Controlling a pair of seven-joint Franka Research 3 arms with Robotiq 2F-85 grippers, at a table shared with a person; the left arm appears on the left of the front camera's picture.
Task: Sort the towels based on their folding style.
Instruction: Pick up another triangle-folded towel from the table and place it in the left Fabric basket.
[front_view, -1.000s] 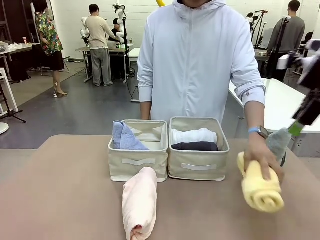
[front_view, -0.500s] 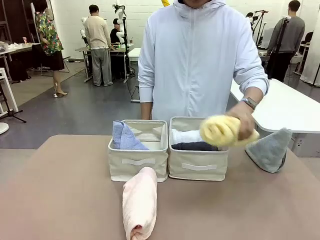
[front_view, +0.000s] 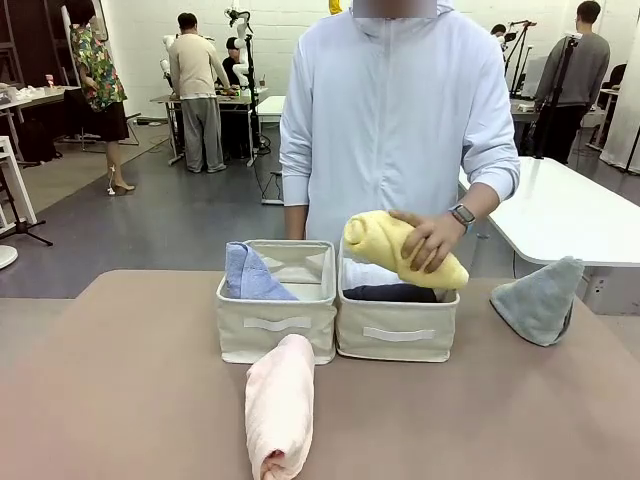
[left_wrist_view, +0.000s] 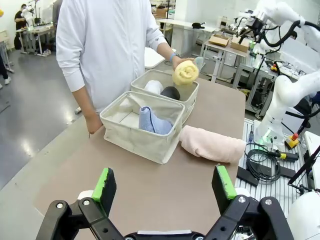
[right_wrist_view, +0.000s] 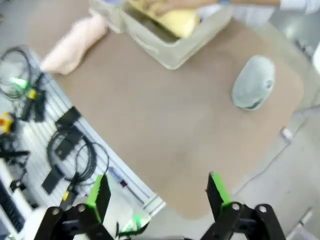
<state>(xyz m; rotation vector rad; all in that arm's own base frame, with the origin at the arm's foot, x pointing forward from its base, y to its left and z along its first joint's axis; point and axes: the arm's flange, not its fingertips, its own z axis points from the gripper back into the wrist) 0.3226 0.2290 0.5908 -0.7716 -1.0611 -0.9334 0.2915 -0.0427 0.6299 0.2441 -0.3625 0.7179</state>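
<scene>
The towels were spread over a brown table (front_view: 120, 380) shared with a person, several of them in two beige bins set side by side near its far edge. The left bin (front_view: 275, 330) held a light blue folded towel (front_view: 250, 275). The right bin (front_view: 397, 335) held a white roll (front_view: 360, 275) and a dark grey roll (front_view: 390, 293). A pale pink roll (front_view: 280, 405) lay just in front of the left bin, reaching toward the robot's edge. The person's hand (front_view: 430, 240) gripped a yellow roll (front_view: 375, 240) just above the right bin. A grey-green folded towel (front_view: 540, 300) stood near the far right corner. The left gripper (left_wrist_view: 164, 182) and right gripper (right_wrist_view: 157, 192) hung at the robot's edge, jaws spread wide and empty, well apart from every towel.
</scene>
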